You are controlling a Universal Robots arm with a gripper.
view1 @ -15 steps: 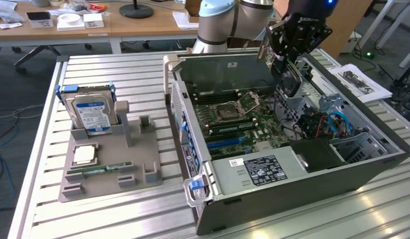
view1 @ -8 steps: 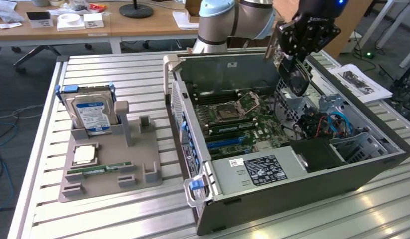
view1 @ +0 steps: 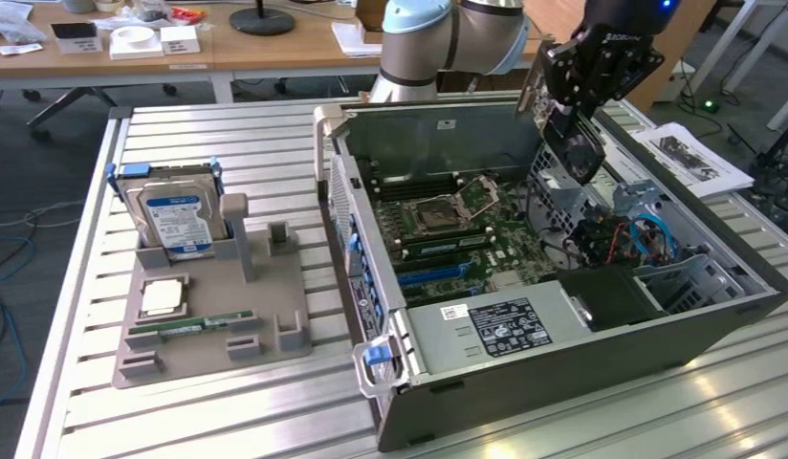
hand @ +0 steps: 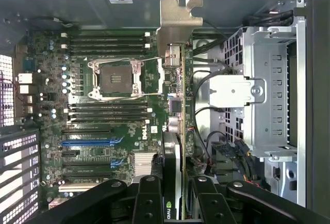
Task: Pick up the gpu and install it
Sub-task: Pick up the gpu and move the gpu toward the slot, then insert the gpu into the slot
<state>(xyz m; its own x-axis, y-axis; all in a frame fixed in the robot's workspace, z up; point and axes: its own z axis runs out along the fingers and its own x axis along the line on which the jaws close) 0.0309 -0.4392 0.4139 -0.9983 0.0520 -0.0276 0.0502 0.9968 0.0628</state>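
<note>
Exterior view: arm (view1: 451, 38) bent down over open computer case (view1: 560, 354); tool (view1: 566, 113) clamped on gpu (view1: 580, 153). Wrist view: Nvidia logo (hand: 169, 212).

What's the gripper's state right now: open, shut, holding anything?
Gripper: shut on the gpu, holding it edge-on over the open computer case.

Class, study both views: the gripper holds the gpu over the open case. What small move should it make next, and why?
Probably a short shift across the board towards the blue slot, without lowering yet. The gripper is shut on the gpu above the open case, and the wrist view shows the card's edge near the drive cage, not over the slot.
</note>
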